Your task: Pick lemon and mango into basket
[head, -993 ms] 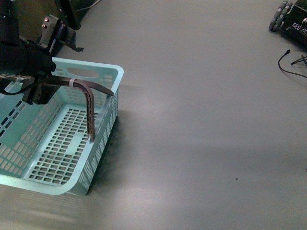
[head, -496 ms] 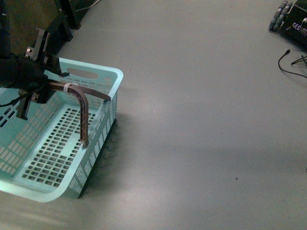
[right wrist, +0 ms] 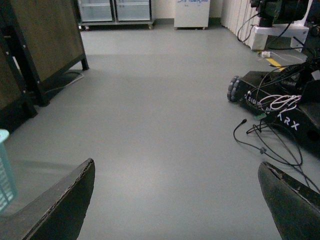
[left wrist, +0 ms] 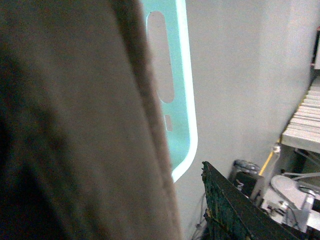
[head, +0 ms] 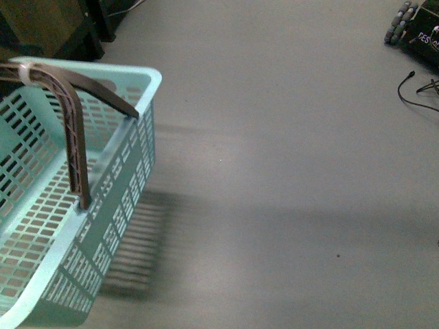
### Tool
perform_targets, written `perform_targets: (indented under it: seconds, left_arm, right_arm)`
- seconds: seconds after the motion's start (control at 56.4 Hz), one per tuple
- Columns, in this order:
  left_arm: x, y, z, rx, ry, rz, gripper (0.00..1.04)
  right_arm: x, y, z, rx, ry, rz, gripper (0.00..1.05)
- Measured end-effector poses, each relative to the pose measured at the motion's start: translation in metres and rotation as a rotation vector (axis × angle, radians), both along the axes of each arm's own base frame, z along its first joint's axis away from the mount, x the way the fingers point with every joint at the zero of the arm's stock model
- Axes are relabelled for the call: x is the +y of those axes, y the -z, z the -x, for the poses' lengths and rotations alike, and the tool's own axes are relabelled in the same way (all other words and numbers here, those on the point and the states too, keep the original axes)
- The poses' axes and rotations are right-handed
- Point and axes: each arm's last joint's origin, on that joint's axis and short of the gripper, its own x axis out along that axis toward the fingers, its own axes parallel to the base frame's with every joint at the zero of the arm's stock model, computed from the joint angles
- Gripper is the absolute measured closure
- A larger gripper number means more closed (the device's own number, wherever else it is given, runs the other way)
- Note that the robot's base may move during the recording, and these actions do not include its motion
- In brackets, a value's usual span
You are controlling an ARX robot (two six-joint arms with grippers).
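currently basket (head: 140,147) is sitting at left of the front frame, seemingly hanging tilted off the floor (head: 288,171) by its brown handle (head: 77,144), likely being carried to the fruit. left gripper is only partly showing, so can't tell its jaws. right gripper (right wrist: 176,165) is gaping wide, holding nothing. lemon and mango aren't showing anywhere.

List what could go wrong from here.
1. The light teal slotted plastic basket seems to hang off the floor by its brown swing handle; it could swing or slip.
2. The left tool is only partly visible, so the grip can't be checked.
3. The black floor cable could snag a carry.
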Motion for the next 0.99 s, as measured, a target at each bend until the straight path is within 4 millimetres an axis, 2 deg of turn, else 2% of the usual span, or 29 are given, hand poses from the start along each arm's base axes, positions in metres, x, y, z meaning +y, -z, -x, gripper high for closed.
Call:
perform_targets:
  seconds: [0.23, 0.55, 0.762, 0.993]
  left_arm:
    - [0.001, -0.068, 0.046, -0.116, -0.018, 0.028, 0.78]
    - [0.003, -0.135, 0.097, -0.222, -0.035, 0.069, 0.78]
    - [-0.003, -0.159, 0.112, -0.249, -0.004, 0.079, 0.78]
    - [-0.005, -0.168, 0.117, -0.268, 0.011, 0.078, 0.78]
  right_arm:
    - [0.0, 0.0, 0.0, 0.0, 0.0, 0.0, 0.09]
    - [0.0, 0.0, 0.0, 0.0, 0.0, 0.0, 0.09]
    - [0.0, 0.0, 0.0, 0.0, 0.0, 0.0, 0.09]
    - [0.0, 0.0, 0.0, 0.0, 0.0, 0.0, 0.09]
